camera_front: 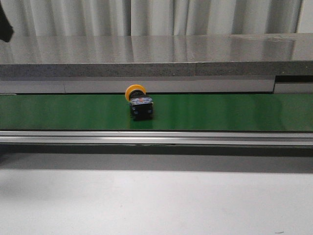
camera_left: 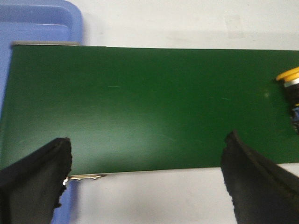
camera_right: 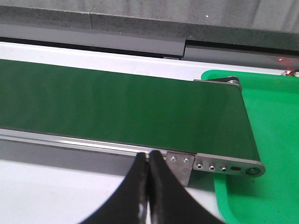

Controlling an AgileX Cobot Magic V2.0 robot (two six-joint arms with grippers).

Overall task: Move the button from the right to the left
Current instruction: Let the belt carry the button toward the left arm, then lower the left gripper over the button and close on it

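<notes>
Yellow-headed, black-bodied button (camera_front: 139, 103), seemingly on its side, mid green belt (camera_front: 220, 111)

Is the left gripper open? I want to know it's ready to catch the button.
Open: its fingers stand wide apart over the green belt, nothing between them; the button sits at the view's edge.

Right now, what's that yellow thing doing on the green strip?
That is a yellow-headed button lying on a green conveyor belt. Nothing is holding it. The left gripper hangs open over the belt near a blue tray. The right gripper is shut and empty, near the belt's end over a green tray.
</notes>
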